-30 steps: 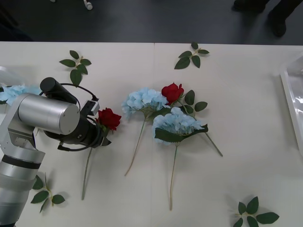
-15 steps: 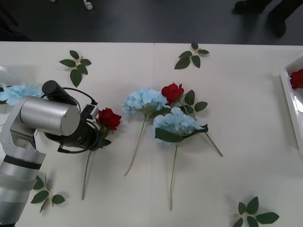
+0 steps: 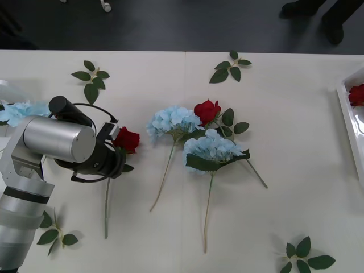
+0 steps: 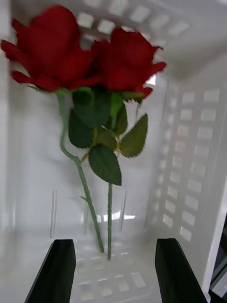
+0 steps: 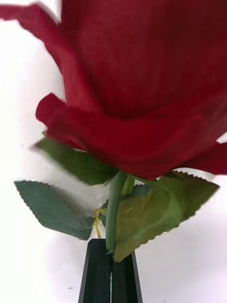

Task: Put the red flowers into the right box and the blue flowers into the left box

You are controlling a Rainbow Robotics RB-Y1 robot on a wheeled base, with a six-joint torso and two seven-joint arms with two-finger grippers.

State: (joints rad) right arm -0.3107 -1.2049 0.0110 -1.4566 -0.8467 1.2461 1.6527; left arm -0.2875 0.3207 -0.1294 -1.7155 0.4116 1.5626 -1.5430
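— Just beyond the left gripper (image 5: 111, 270), what do you see?

— A rose (image 3: 126, 139), its bloom right past the fingertips. The black fingers are pressed together on the stem (image 5: 115, 208) just under the bloom, with the leaves spilling out to either side.

— What could go wrong from there?

— The stem is thin and smooth, so it may swivel or slide in the pinch once the long tail (image 3: 107, 207) comes off the table (image 3: 284, 114). That tail trails back under the arm, towards the robot, and I judge it could snag there. This rose also belongs in the right box (image 3: 348, 116), far across from this gripper; carrying it over means passing above the two blue flowers (image 3: 173, 120) and the other rose (image 3: 207, 111), and a dangling stem could drag them.

— And the right gripper (image 4: 113, 267)?

— Its fingers stand apart, holding nothing, above the right box. Two roses (image 4: 82, 57) lie just ahead of it on the box floor. A blue flower (image 3: 20, 110) lies beyond the left arm's far side, by the left box (image 3: 8, 85).

— Any brands or writing?

— None that I can read — no labels on boxes, arm or table.
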